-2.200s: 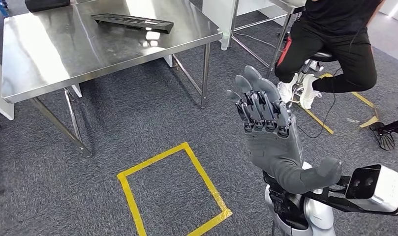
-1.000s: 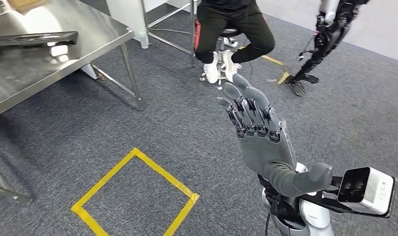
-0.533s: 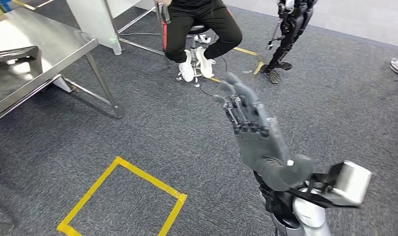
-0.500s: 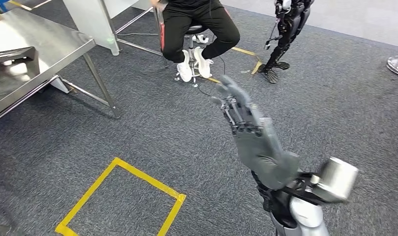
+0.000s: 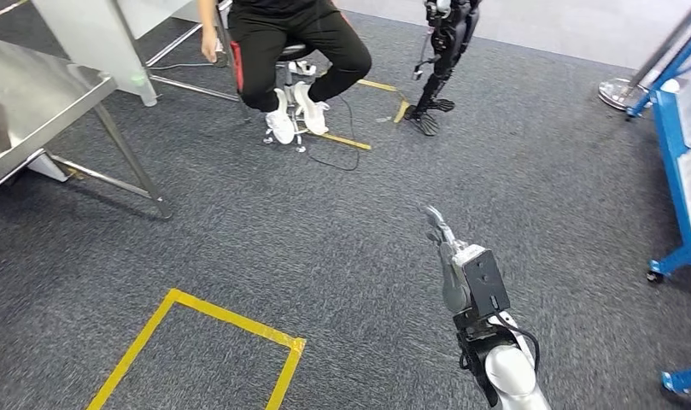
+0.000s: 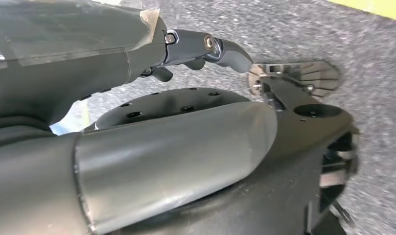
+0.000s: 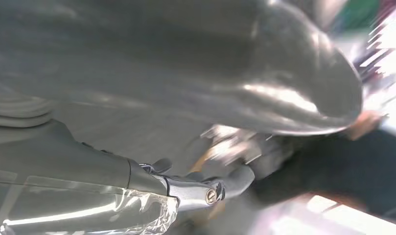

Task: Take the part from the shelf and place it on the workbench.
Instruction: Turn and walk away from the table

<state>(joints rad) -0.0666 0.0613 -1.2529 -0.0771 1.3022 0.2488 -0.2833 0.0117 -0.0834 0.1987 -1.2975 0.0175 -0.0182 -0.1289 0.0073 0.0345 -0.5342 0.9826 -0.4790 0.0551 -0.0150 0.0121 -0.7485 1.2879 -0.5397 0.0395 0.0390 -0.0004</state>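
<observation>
Right hand edge-on over grey carpet — empty; seated person beyond

one steel table, one seated person, one blue shelf

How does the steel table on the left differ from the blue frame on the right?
The steel table is bare, shiny metal on thin slanted legs; the blue frame is painted blue, stands taller and appears to roll on casters. The table carries a flat top, the frame holds white panels. Both stand on the grey carpet, cut off by the picture's edges.
</observation>
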